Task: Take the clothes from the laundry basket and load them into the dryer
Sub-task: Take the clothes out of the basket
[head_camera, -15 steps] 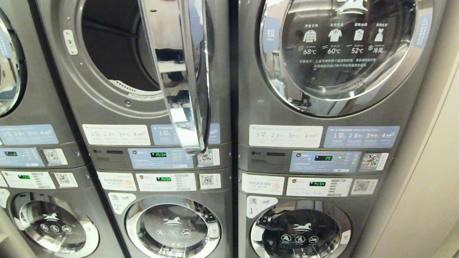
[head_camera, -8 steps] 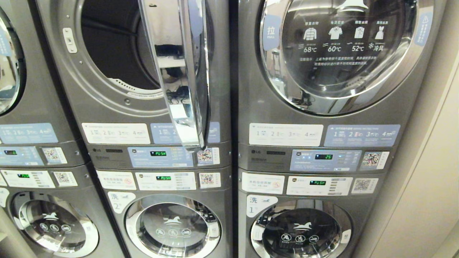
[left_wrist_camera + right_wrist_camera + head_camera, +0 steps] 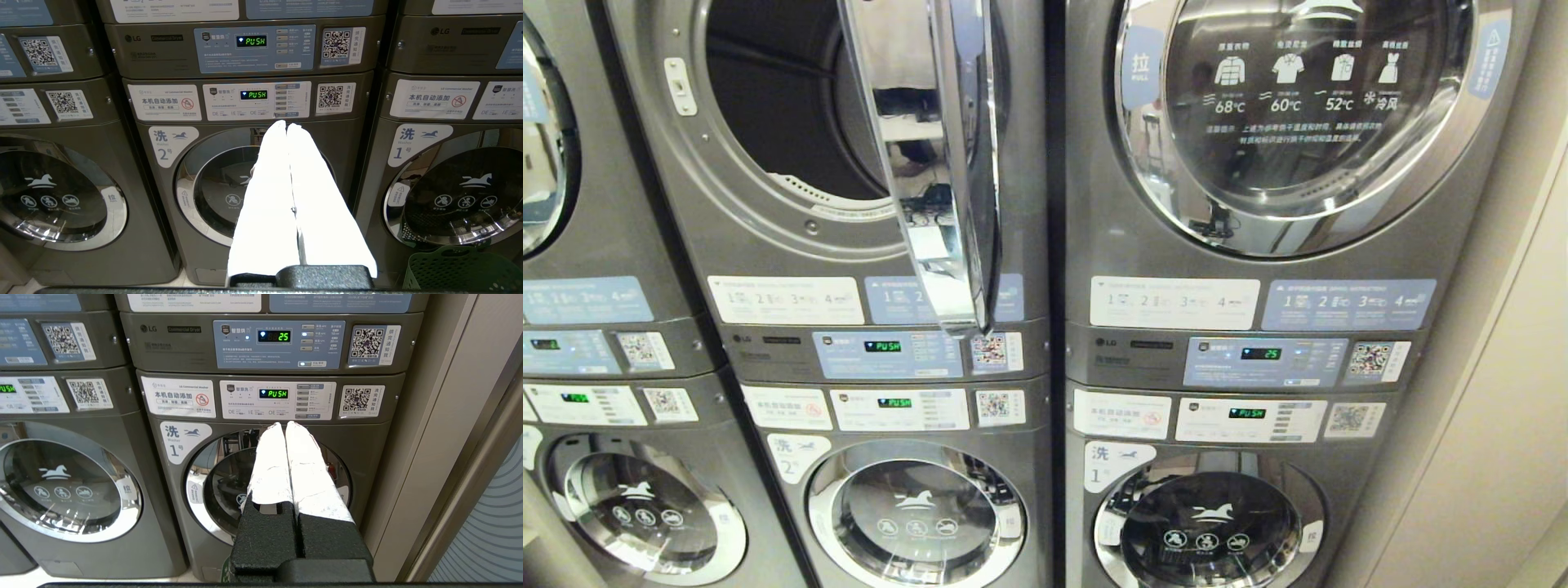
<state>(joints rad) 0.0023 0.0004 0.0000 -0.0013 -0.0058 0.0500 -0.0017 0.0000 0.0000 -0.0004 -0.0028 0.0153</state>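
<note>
The dryer (image 3: pixel 792 122) I am meant to load is the upper machine of the middle stack, straight ahead and slightly left in my head view; its round opening shows a dark, bare drum, and its chrome-rimmed door (image 3: pixel 931 163) stands swung out toward me, hinged on the right of the opening. Its control panel (image 3: pixel 886 353) below reads PUSH in green. The laundry basket (image 3: pixel 457 267), green and slotted, sits on the floor low at the right, in front of washer 1 (image 3: pixel 461 196); I only see its rim and upper wall from my left wrist camera, and I cannot tell what lies inside it. My left gripper (image 3: pixel 286 126) hangs low in front of washer 2 (image 3: pixel 229 183), its white-wrapped fingers (image 3: pixel 269 196) pressed together and holding nothing. My right gripper (image 3: pixel 284 426) hangs level with it in front of washer 1, its 2 white fingers (image 3: pixel 310 473) likewise pressed together and empty. Neither arm shows in the head view. To the right, the upper dryer with the closed door (image 3: pixel 1298 114) carries temperature icons on its glass and its display (image 3: pixel 1260 354) reads 25. A 3rd stack (image 3: pixel 572 245) stands at the far left, and a beige wall (image 3: pixel 1503 367) borders the machines on the right.
</note>
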